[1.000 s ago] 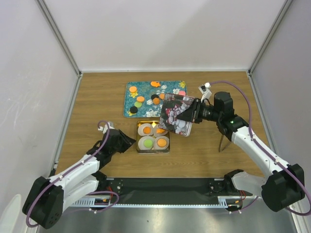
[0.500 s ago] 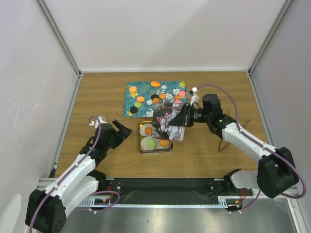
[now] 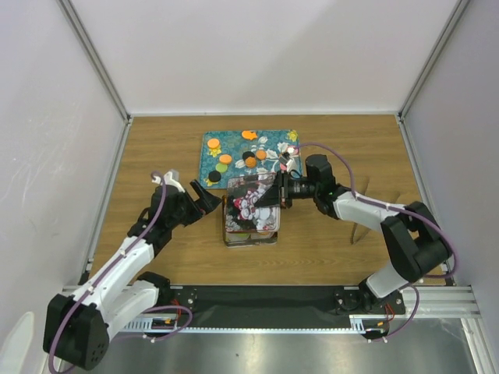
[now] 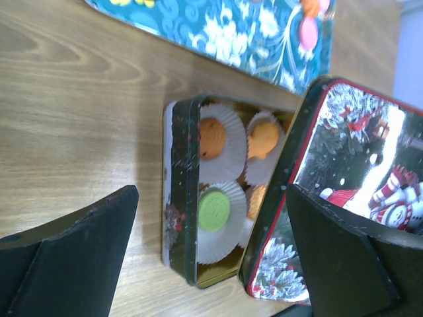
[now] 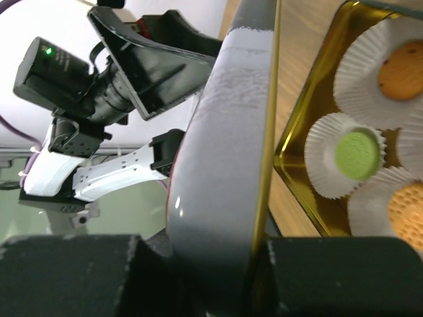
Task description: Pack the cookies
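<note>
The open tin (image 3: 251, 231) holds cookies in white paper cups: a green cookie (image 4: 215, 209) and orange cookies (image 4: 213, 139). More loose cookies (image 3: 224, 159) lie on the teal tray (image 3: 234, 142) behind it. My right gripper (image 3: 274, 195) is shut on the edge of the patterned tin lid (image 3: 251, 198), which it holds tilted over the tin. In the right wrist view the lid (image 5: 225, 132) is pinched between the fingers of the right gripper (image 5: 258, 264). My left gripper (image 3: 204, 201) stands open just left of the tin, and nothing is gripped by the left gripper (image 4: 211, 195).
The tin (image 4: 180, 218) sits on the wooden table (image 3: 156, 156), near the tray's front edge. White walls enclose the table on three sides. A thin dark stand (image 3: 355, 230) sits at the right, by the right forearm.
My left gripper has opened wide and moved up toward the tin's left side. The right gripper has carried the lid leftward and lower, over the tin.
</note>
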`<action>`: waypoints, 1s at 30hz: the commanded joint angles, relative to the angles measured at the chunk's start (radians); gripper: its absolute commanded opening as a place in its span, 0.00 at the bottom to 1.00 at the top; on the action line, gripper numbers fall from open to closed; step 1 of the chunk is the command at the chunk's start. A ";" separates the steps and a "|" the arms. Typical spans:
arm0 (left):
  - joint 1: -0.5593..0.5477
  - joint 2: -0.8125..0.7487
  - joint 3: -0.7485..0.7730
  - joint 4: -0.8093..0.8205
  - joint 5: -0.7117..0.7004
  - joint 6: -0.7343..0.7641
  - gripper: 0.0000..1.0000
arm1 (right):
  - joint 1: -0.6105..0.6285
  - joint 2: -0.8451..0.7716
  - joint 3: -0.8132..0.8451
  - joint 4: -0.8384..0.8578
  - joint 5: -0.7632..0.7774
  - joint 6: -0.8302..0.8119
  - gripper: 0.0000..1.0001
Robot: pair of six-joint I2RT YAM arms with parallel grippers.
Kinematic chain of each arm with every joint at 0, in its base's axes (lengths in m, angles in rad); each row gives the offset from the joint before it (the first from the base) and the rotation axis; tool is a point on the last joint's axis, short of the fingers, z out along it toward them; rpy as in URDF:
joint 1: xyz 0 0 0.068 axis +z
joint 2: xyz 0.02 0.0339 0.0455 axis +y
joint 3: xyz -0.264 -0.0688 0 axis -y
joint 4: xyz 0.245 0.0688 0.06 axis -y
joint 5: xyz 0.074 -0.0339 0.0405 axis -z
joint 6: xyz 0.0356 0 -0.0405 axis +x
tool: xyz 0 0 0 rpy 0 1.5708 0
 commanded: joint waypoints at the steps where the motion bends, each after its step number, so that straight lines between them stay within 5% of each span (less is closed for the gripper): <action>1: 0.006 0.033 0.034 0.039 0.070 0.067 1.00 | 0.014 0.050 -0.004 0.190 -0.069 0.094 0.07; 22: 0.005 0.142 -0.014 0.116 0.147 0.098 1.00 | -0.002 0.323 -0.036 0.599 -0.158 0.336 0.07; 30: -0.005 0.172 -0.032 0.154 0.155 0.084 1.00 | -0.012 0.346 -0.059 0.601 -0.175 0.313 0.08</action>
